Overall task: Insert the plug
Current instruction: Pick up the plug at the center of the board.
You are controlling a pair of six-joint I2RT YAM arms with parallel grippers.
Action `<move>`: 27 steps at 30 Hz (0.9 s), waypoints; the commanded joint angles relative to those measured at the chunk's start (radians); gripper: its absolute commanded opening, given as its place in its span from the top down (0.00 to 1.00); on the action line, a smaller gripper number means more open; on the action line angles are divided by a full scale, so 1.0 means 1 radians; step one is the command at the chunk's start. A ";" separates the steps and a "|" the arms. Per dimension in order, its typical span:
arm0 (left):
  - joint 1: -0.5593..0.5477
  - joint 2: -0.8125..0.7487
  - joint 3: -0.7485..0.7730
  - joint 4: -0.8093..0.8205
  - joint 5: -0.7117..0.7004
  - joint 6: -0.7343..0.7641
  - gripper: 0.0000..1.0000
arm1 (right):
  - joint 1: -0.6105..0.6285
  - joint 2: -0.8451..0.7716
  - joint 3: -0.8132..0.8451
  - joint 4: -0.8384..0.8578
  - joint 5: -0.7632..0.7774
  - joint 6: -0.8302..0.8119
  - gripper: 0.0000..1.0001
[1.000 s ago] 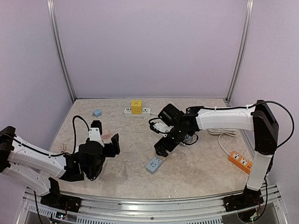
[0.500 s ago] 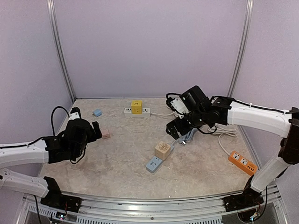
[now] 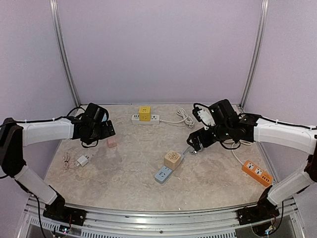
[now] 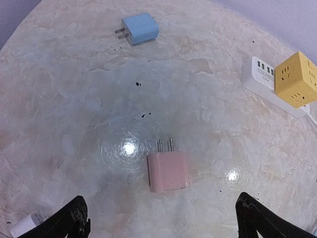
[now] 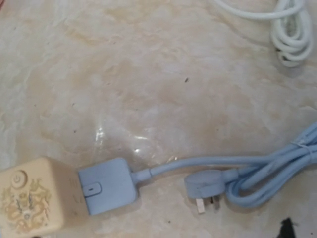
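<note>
**Op A:** Two sets of jaws are standing wide open and holding nothing. Where is the plug lying?

**Op B:** I'm seeing the pink plug (image 4: pixel 168 171) lying flat on the table (image 4: pixel 74 124), low centre in the left wrist frame, with its prongs pointing toward the top edge. The left gripper (image 4: pixel 162 208) is hovering just behind it, its fingers (image 4: pixel 74 220) showing in the bottom corners.

**Op A:** What's worrying you?

**Op B:** I'm thinking the plug is sitting too flat. If I'm closing low, a fingertip is likely scraping the table and skidding it away. If I'm pinching it off-centre, it's probably tilting in the grip, and then the prongs are missing the slots.

**Op A:** And the socket?

**Op B:** The white power strip (image 4: pixel 260 74) is lying at the upper right, with the yellow cube (image 4: pixel 296 79) sitting on it. Nothing is bracing it, so pushing could be sliding it back. The right gripper (image 3: pixel 194 144) is hanging centre right in the top view, over the blue cable (image 5: pixel 237 161), well apart.
</note>
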 commanded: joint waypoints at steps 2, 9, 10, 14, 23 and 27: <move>0.106 0.136 0.155 -0.195 0.228 -0.048 0.01 | -0.016 -0.093 -0.053 0.068 -0.011 0.021 0.01; 0.133 0.308 0.317 -0.305 0.279 0.016 0.01 | -0.018 -0.128 -0.065 0.088 0.016 0.032 0.03; 0.133 0.334 0.332 -0.314 0.284 0.017 0.01 | -0.018 -0.129 -0.062 0.086 0.015 0.032 0.03; 0.133 0.393 0.389 -0.332 0.302 0.034 0.01 | -0.018 -0.135 -0.043 0.070 0.010 0.026 0.03; 0.128 0.498 0.495 -0.400 0.322 0.079 0.07 | -0.017 -0.182 -0.062 0.070 0.001 0.032 0.04; 0.114 0.553 0.544 -0.441 0.309 0.089 0.09 | -0.017 -0.192 -0.064 0.066 0.008 0.033 0.04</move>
